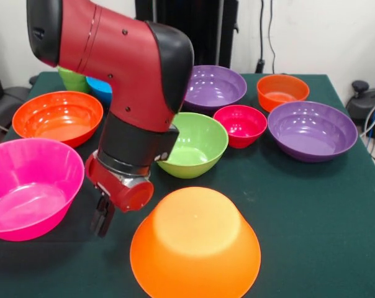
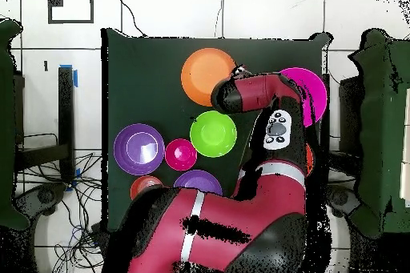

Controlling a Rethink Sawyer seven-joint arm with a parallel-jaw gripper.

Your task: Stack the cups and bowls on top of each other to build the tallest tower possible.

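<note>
A large orange bowl [image 1: 195, 245] [image 2: 207, 76] lies upturned near the front edge of the table. My gripper [image 1: 103, 218] hangs low just left of it, between it and a big pink bowl [image 1: 29, 186] [image 2: 314, 86], and holds nothing that I can see. Behind stand a green bowl [image 1: 197, 144] [image 2: 213, 134], a small magenta-red bowl [image 1: 240, 124] [image 2: 181, 154], two purple bowls [image 1: 311, 129] [image 1: 215, 87], a small red-orange bowl [image 1: 282, 92] and a wider red-orange bowl [image 1: 57, 116]. A blue bowl [image 1: 100, 88] and the light-green cup [image 1: 72, 79] peek out behind the arm.
The table carries a dark green cloth [image 1: 324, 248]. My arm [image 1: 131, 68] [image 2: 264, 94] crosses over the left half of the table and hides part of the green bowl. Cables and dark equipment sit past the right edge.
</note>
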